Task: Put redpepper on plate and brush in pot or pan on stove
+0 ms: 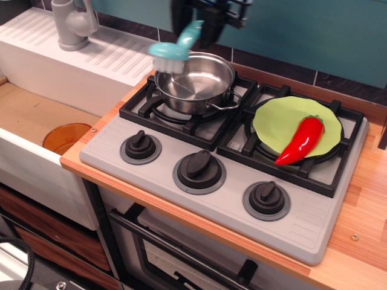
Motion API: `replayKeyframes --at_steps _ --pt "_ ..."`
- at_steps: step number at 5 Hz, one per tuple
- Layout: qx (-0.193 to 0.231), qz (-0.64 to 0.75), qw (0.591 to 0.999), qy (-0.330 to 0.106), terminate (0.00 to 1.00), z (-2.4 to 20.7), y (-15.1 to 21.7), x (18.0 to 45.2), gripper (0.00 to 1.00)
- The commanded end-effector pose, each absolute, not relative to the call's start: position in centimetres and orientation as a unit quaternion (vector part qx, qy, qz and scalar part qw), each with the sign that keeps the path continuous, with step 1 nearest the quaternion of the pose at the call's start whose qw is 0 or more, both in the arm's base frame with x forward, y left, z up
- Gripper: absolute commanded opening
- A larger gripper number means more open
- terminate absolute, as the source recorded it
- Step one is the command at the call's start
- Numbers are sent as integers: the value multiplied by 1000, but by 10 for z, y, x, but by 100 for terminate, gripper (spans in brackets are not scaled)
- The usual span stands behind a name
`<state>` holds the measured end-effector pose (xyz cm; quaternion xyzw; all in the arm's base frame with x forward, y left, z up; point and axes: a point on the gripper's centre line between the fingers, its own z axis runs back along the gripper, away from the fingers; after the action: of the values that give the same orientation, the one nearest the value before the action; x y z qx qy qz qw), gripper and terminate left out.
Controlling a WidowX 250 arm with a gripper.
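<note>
The red pepper (301,140) lies on the lime-green plate (281,122), tip hanging over the plate's front rim, on the right burner. The steel pot (195,81) sits empty on the back left burner of the grey stove (230,202). My gripper (202,24) is at the top of the view, blurred, shut on the handle of the teal brush (174,48). The brush hangs tilted in the air, its white-bristled head over the pot's left rim.
A white sink basin holds an orange bowl (65,137) at the left, with a grey tap (71,24) and draining board behind. Three dark knobs (199,171) line the stove front. Wooden counter (363,229) lies to the right.
</note>
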<state>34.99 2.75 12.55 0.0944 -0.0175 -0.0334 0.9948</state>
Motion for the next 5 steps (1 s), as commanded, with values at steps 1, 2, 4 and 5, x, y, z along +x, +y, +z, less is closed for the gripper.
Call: replayKeyframes --at_steps 1,2,4,5 --pt "81 -50 993 -63 0 128 26 394 0" --pt "68 -62 993 -70 0 118 27 401 0" --pt "59 -77 992 -78 0 113 38 407 100" --pt "55 -76 992 -80 0 112 39 404 100"
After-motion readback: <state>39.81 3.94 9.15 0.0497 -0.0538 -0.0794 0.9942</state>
